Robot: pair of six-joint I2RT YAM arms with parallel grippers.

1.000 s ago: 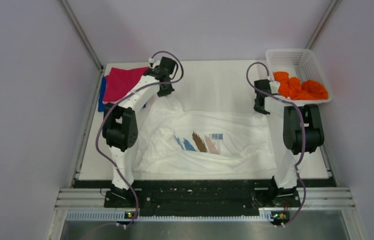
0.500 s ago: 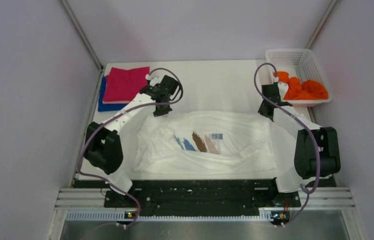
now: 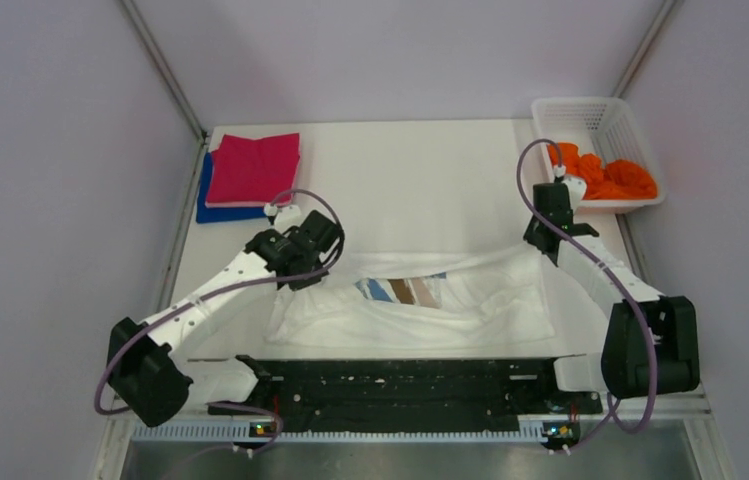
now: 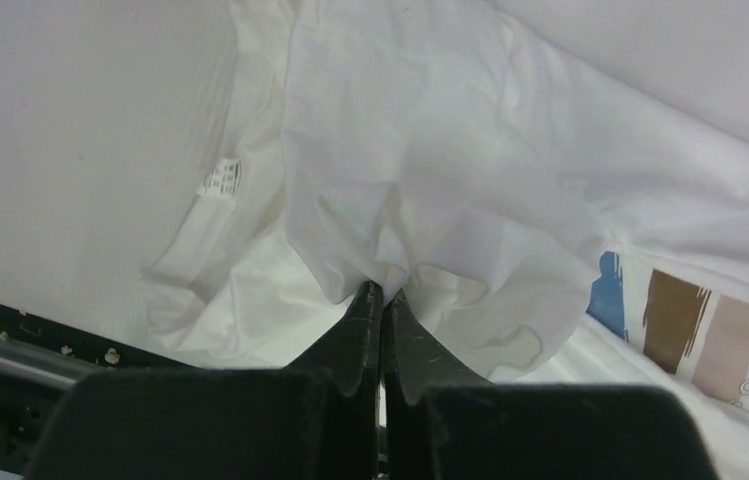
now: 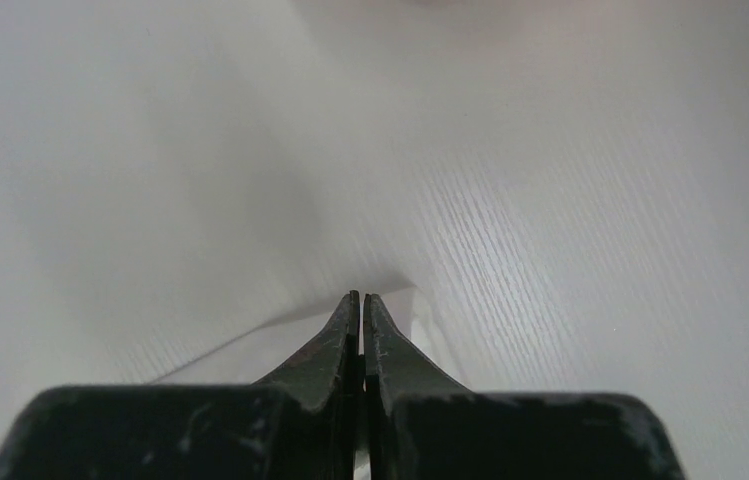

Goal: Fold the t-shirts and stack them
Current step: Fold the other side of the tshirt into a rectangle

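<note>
The white t-shirt (image 3: 470, 300) with a blue-and-brown print (image 3: 405, 291) lies across the table's near half, its far part drawn toward the front. My left gripper (image 3: 308, 268) is shut on a bunched edge of it (image 4: 420, 230) at the shirt's left. My right gripper (image 3: 547, 238) is shut on a thin corner of it (image 5: 405, 300) at the shirt's far right. A folded magenta t-shirt (image 3: 255, 167) lies on a folded blue t-shirt (image 3: 212, 210) at the far left. An orange t-shirt (image 3: 605, 178) sits crumpled in the basket.
The white lattice basket (image 3: 590, 118) stands at the far right corner. The white table (image 3: 420, 180) shows bare behind the shirt. A black rail (image 3: 400, 375) runs along the near edge, and grey walls close in both sides.
Both grippers have moved toward the near edge, dragging the white shirt's far edge forward over itself. The left arm has swung down and left, uncovering the magenta and blue stack.
</note>
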